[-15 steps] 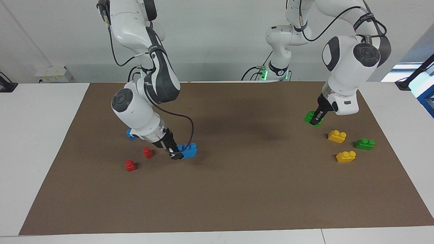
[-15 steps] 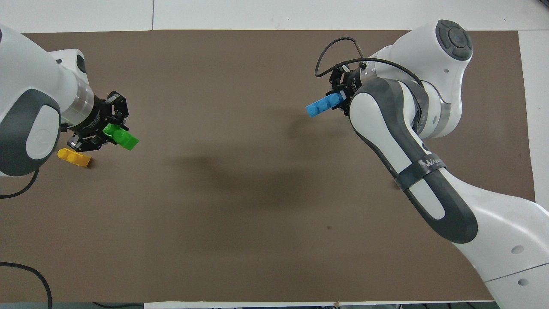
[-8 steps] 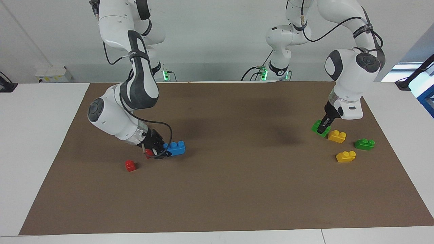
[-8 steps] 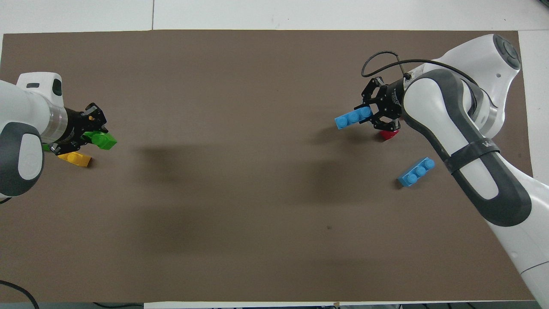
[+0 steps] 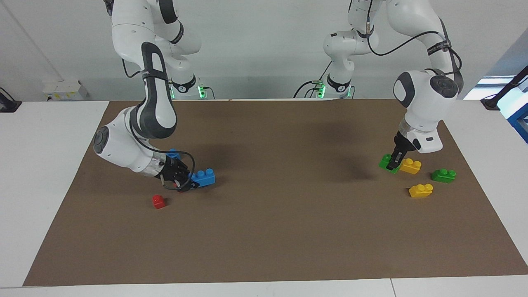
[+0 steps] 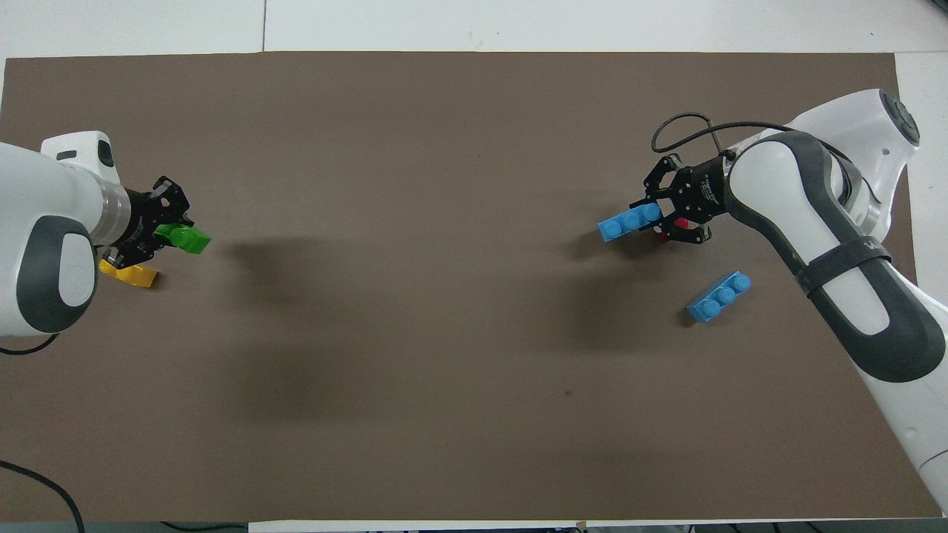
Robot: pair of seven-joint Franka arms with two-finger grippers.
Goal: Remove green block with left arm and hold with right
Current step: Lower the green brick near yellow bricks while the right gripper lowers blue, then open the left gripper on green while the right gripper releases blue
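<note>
At the right of the facing view, the left gripper has come down since a second ago: then it carried the green block clear above the mat, now the block is lower but still above the mat, just beside the nearer yellow brick, with the fingers closed on it from above. In the overhead view the same block shows at the left edge of the frame, gripped by the left gripper, with a yellow brick just below it in the picture. A second yellow brick and a darker green brick lie close by, lower right of the block in the facing view. At the left of that view, the right gripper has swung lower and toward its own end of the table, its fingers clamped on one end of a blue brick that is still above the mat; a second blue brick, hidden before, is uncovered in the overhead view, and a red brick lies lower left. I judge the separation done, with both arms setting their pieces down among the loose bricks; release seems to be what remains.
</note>
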